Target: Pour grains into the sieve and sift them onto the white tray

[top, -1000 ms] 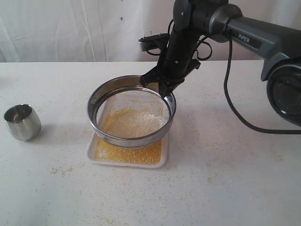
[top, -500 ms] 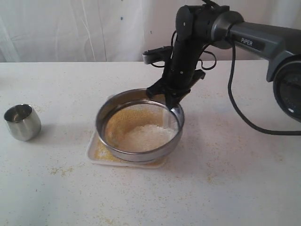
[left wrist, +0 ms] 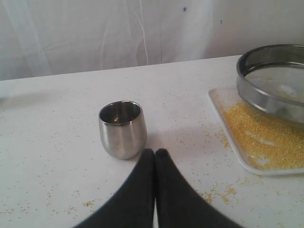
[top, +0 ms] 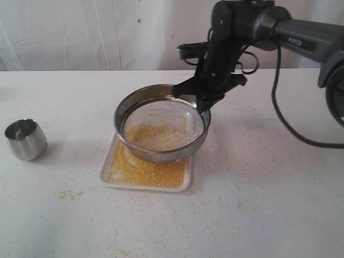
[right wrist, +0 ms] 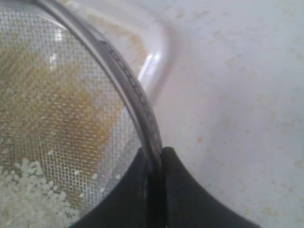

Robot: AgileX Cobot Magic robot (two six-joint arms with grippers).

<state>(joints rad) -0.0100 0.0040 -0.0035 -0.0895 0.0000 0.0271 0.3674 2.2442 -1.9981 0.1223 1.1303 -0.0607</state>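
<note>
Looks nearly done: grains (top: 145, 171) spread yellow over the white tray (top: 144, 187), only a paler heap left in the sieve (top: 161, 156), held tilted just above it. Pinches the sieve's rim at 2 o'clock with the right gripper (top: 200, 105); has the left gripper (left wrist: 154, 156) closed, empty, well back from the steel cup (top: 25, 140), out at 9 o'clock from the tray.

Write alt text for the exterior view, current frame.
The right gripper pinches the rim of the sieve, holding it over the white tray, which is covered in yellow grains. A small steel cup stands apart at far left.
</note>
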